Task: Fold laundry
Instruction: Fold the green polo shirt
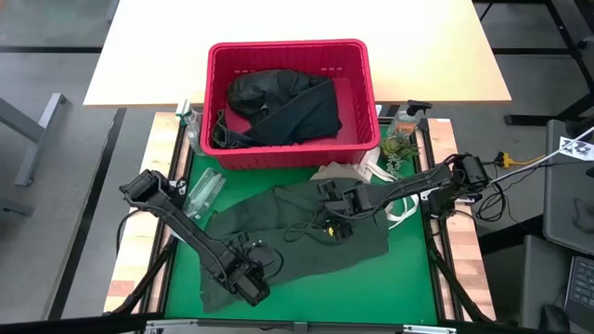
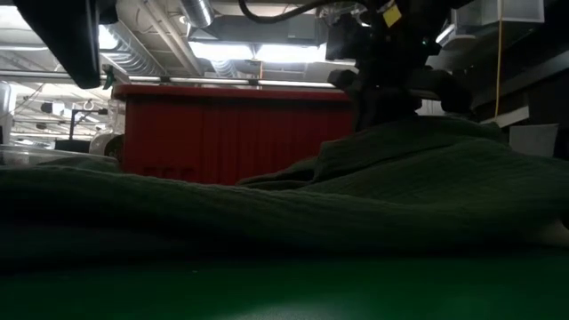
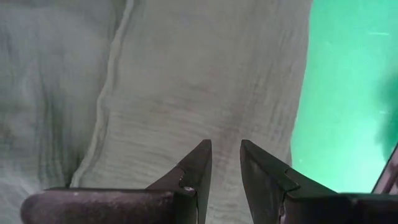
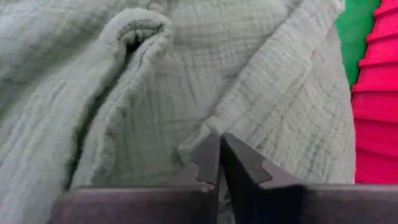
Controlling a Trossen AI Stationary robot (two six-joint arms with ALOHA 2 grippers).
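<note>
An olive-green shirt lies spread and rumpled on the green mat. My left gripper stands at the shirt's near-left corner, its fingers pointing steeply down with a narrow, empty gap above the cloth. My right gripper sits on the shirt's middle right part and is shut on a ridge of the cloth. In the low view the shirt rises to a peak under the right gripper. Dark garments lie in the red basket. My left gripper hovers above the shirt's cloth near the near-left corner, with nothing in the narrow gap between its two fingers, which come steeply from above. Faint creases run beneath the fingertips. The shirt lies on the mat. My right gripper pinches a raised fold of the shirt between its two fingertips, coming slanting down from the table's right side. How many layers, I cannot tell. The cloth around the fold is bunched and slack and rests on the mat.
The red slatted basket stands at the mat's far edge. A clear plastic bottle lies left of the shirt. A light cloth and a pump bottle sit at the far right. Bare mat shows along the near edge.
</note>
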